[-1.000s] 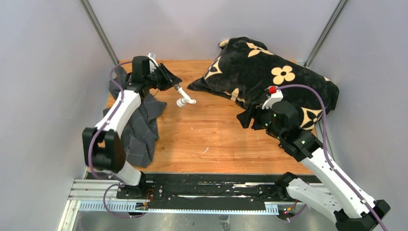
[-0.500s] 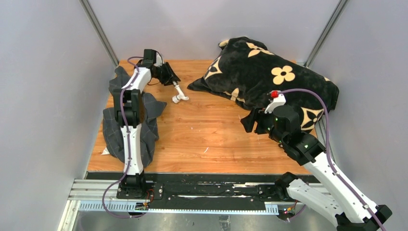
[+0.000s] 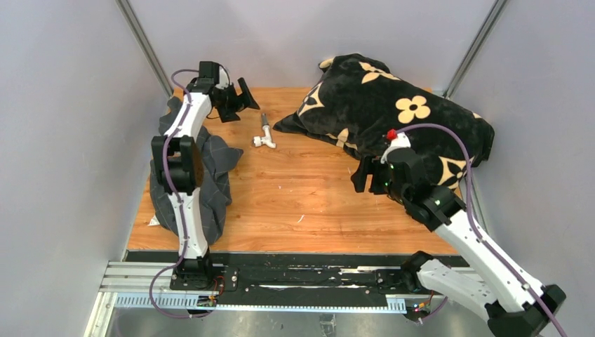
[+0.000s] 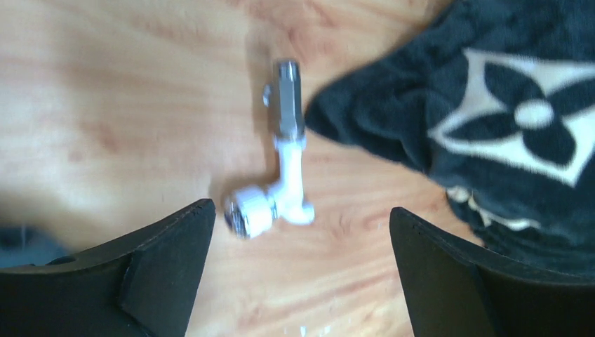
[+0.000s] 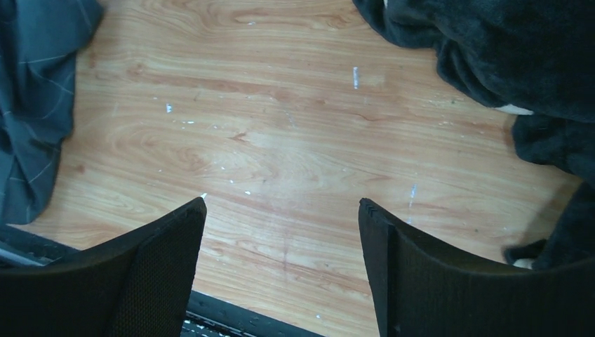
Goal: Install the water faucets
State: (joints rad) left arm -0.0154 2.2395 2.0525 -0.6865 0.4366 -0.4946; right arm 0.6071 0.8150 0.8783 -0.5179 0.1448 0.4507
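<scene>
**Jaws wide on both arms, nothing held**

Your largest surface is the light wooden table top [image 3: 309, 203], which carries everything else. Across its far right sprawls the black plush cushion with cream flowers [image 3: 393, 105]. Along the left edge lies the crumpled grey checked cloth [image 3: 210, 182], and your left arm reaches over it. Neither belongs to the job, so I judge both to be clutter you must work around.

Your left gripper [image 3: 241, 100] hangs near the far left corner with its fingers spread and nothing between them. Its wrist camera looks down on the faucet, which suggests it is placed there to keep the part in sight and in reach. Your right gripper [image 5: 281, 203] is also spread and empty. It is poised over bare wood by the cushion's front edge, well apart from the part, which I read as a waiting posture.

The white elbow-shaped plastic tap body with a round metallic end [image 4: 288, 193] lies flat on the wood, just beside the cushion's near corner. The small grey metal piece [image 4: 286, 105] sits in line at the elbow's other end and looks joined to it, though blur keeps you from being sure. Because it lies on its side, it may roll when you pinch it.
</scene>
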